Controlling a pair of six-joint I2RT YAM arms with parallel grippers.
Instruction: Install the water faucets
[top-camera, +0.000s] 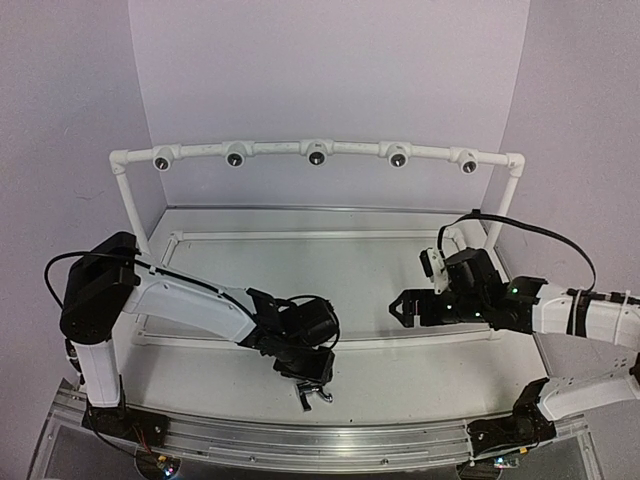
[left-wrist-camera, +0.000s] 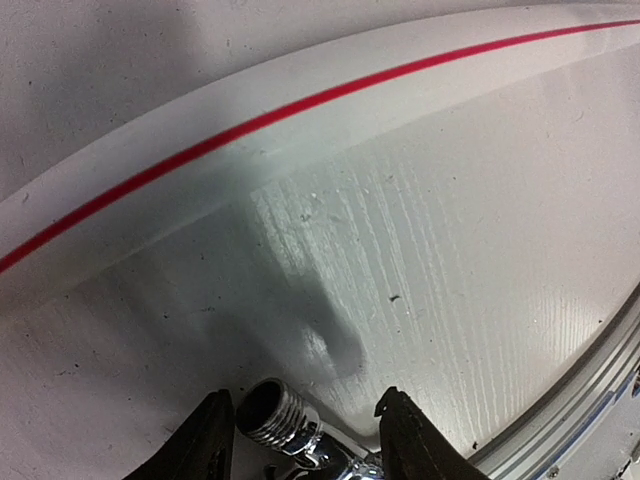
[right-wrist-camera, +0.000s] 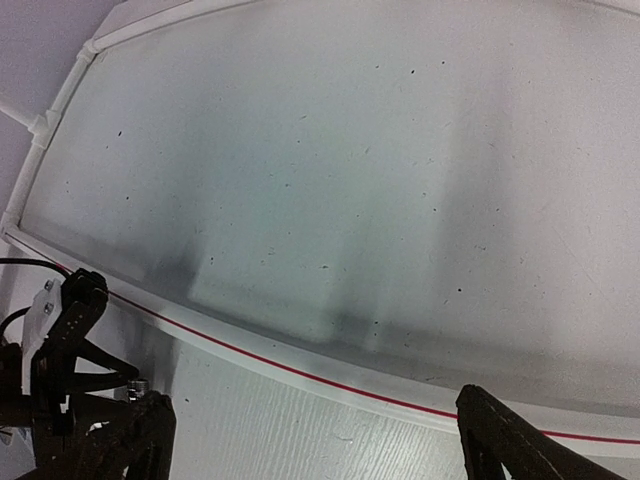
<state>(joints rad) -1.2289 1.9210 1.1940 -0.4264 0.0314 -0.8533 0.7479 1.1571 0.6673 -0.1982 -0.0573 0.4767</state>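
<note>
One chrome water faucet (left-wrist-camera: 275, 412) lies on the white table near the front edge, its threaded open end pointing toward the wrist camera. My left gripper (left-wrist-camera: 305, 440) straddles it: the left finger is against the threaded end, a gap shows on the right finger's side, and whether the lower body is pinched is hidden at the frame's bottom. From above, the faucet (top-camera: 318, 397) sits under the left gripper (top-camera: 310, 382). My right gripper (top-camera: 400, 308) hovers wide open over the table's right middle, and the right gripper (right-wrist-camera: 320, 445) has nothing between its fingers.
A white pipe frame (top-camera: 270, 148) with several round grey sockets spans the back. A white strip with a red line (left-wrist-camera: 300, 110) crosses the table ahead of the left gripper. An aluminium rail (top-camera: 330, 440) runs along the front edge. The left arm (right-wrist-camera: 60, 370) shows at the right wrist view's left.
</note>
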